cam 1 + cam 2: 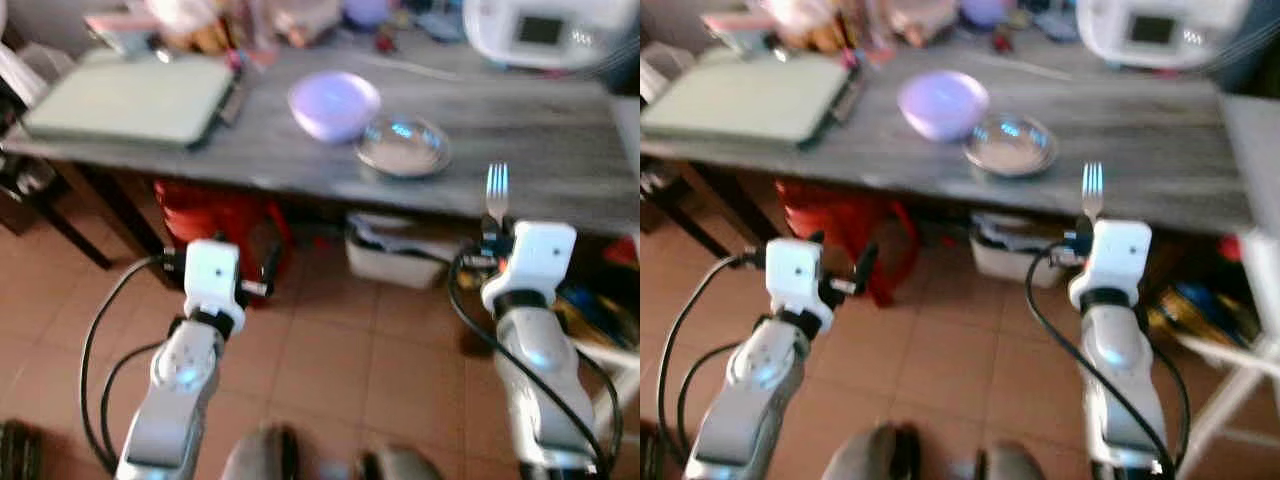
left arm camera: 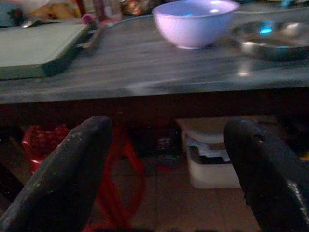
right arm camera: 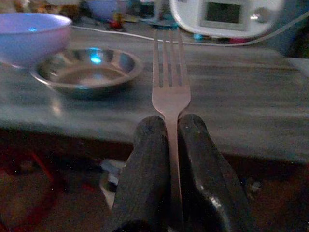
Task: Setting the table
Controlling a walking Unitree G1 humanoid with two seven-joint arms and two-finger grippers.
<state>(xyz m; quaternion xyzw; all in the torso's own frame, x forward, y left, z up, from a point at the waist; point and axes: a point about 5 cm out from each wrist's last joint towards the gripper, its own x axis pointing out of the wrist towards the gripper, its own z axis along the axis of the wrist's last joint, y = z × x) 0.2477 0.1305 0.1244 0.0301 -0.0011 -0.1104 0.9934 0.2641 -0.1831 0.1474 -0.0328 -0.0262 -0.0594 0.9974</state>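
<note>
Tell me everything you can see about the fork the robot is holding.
The fork looks like plain silver metal, with four tines and a flat neck. The right gripper is shut on its handle, one black finger on each side, tines pointing up and toward the grey table. It hangs at the table's near edge, touching nothing else, right of the steel dish.

Shiny metal fork (image 3: 170,82), matt table (image 3: 251,87)

Two silver arms with white boxy wrist housings, looping black cables, and grippers of long matte-black fingers (image 2: 72,179).
</note>
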